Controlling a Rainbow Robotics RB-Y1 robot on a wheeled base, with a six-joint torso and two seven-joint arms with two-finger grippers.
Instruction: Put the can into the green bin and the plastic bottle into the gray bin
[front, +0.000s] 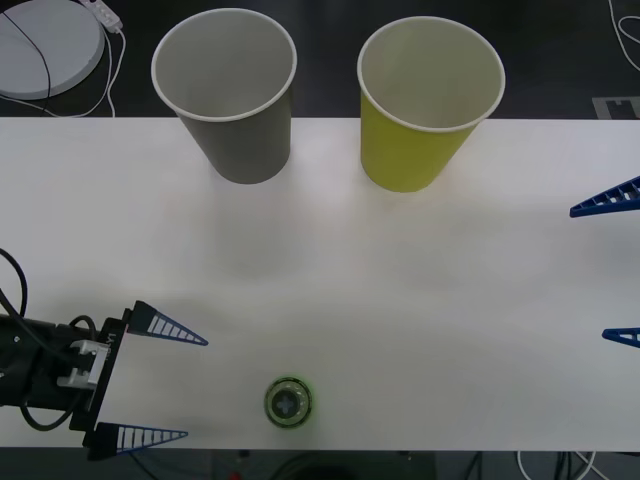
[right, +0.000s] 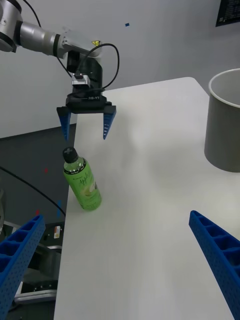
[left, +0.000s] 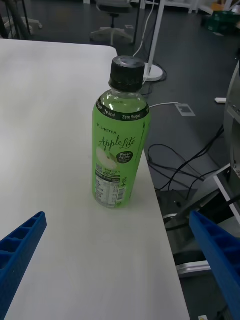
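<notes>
The bottle (front: 288, 401) stands upright near the tabletop's (front: 400, 290) near edge. My left gripper (front: 160, 385), jaws spread wide, sits just beside it, apart. My right gripper (front: 610, 270) waits open at the right edge. Gray bin (front: 228, 90) and green bin (front: 425, 100) stand at the far side.

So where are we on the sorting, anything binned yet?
Nothing looks binned: the gray bin and green bin both look empty from the front view. The plastic bottle stands upright near the table's front edge, untouched. In hand: the left gripper is open beside it, lined up for a grasp. The right gripper waits open at the right edge. I see no can. Both drops remain.
</notes>
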